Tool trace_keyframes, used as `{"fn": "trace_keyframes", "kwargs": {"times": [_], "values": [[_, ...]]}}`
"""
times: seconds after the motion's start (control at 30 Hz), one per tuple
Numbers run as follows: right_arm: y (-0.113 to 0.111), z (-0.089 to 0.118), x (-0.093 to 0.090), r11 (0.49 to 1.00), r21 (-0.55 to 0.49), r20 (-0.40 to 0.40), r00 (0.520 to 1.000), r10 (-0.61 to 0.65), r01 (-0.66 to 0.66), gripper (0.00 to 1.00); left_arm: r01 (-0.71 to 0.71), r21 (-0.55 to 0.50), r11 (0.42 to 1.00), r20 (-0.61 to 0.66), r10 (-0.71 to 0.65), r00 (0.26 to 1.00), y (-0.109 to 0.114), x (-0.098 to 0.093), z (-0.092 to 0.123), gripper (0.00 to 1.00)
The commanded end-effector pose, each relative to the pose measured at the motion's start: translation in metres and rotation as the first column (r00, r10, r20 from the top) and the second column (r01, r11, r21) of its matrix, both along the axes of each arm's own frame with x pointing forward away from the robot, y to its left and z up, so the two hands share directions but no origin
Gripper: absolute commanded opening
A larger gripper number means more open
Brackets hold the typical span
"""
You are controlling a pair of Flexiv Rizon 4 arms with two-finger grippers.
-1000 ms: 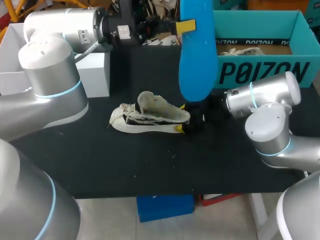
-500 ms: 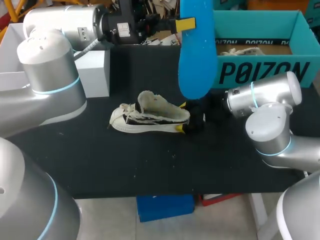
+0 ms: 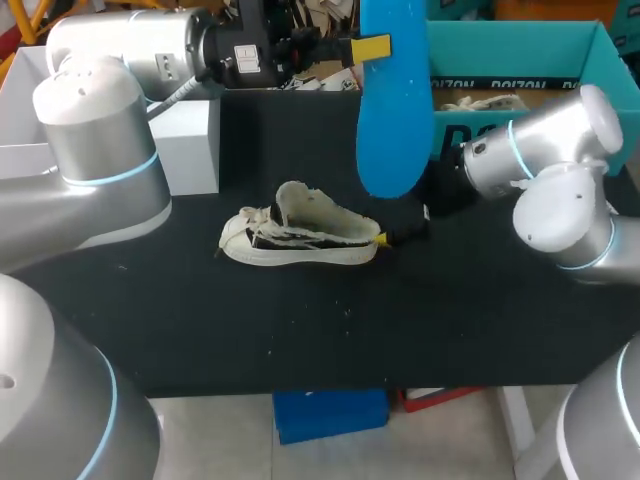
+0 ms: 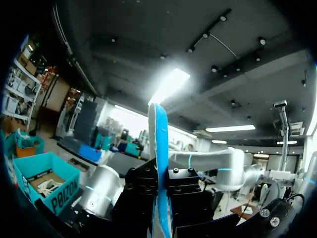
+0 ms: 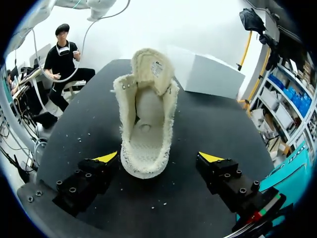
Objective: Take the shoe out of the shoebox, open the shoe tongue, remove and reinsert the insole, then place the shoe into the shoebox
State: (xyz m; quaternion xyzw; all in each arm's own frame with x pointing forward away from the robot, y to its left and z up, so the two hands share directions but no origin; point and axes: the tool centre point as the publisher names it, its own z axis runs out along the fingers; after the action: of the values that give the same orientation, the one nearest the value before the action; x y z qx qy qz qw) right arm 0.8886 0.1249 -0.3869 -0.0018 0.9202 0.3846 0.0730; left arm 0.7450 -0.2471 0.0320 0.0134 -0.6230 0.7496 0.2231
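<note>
Shoe (image 3: 300, 238): right gripper (image 5: 161, 157) is sitting at its heel, 2 fingers (image 5: 105, 158) spread wide, heel lying between them unclamped. Shoe is resting upright on the black table (image 3: 200, 320), tongue (image 5: 151, 64) standing up. Left gripper (image 3: 370, 48) is pinching the blue insole (image 3: 395, 110) on end above. Teal shoebox (image 3: 520, 40) is standing behind; white box (image 3: 190, 150) back left.

Between the fingers of my right gripper (image 5: 158, 159) the shoe (image 5: 146, 114) looks like cream woven cloth, rough, with frayed edges and a matt lining. Under it the table (image 5: 208, 124) is black and matt, with pale specks. In my left gripper (image 4: 159, 191) the insole (image 4: 159, 144) seems to be smooth blue foam. The shoebox (image 4: 47, 186) beside it looks like matt teal cardboard.
</note>
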Motion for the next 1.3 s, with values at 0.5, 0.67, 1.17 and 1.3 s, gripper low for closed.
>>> {"fn": "trace_keyframes", "kwargs": {"times": [0.5, 0.67, 1.17, 1.3], "values": [[0.000, 0.030, 0.014, 0.736, -0.677, 0.042, 0.997, 0.058, -0.014, 1.00, -0.001, -0.001, 1.000, 0.001, 0.001, 1.000, -0.002, 0.000, -0.001, 0.00], [0.002, 0.033, 0.015, 0.690, -0.724, 0.026, 0.998, 0.053, -0.018, 1.00, -0.001, -0.001, 1.000, 0.001, 0.001, 1.000, -0.002, 0.000, -0.001, 0.00], [0.009, 0.045, 0.014, 0.658, -0.751, -0.044, 0.999, 0.027, -0.051, 1.00, -0.001, -0.001, 1.000, 0.001, 0.001, 1.000, -0.002, 0.000, -0.001, 0.00], [0.012, 0.044, 0.012, 0.661, -0.748, -0.048, 0.999, 0.023, -0.051, 1.00, -0.001, -0.001, 1.000, 0.001, 0.001, 1.000, -0.002, 0.000, -0.001, 0.00]]}}
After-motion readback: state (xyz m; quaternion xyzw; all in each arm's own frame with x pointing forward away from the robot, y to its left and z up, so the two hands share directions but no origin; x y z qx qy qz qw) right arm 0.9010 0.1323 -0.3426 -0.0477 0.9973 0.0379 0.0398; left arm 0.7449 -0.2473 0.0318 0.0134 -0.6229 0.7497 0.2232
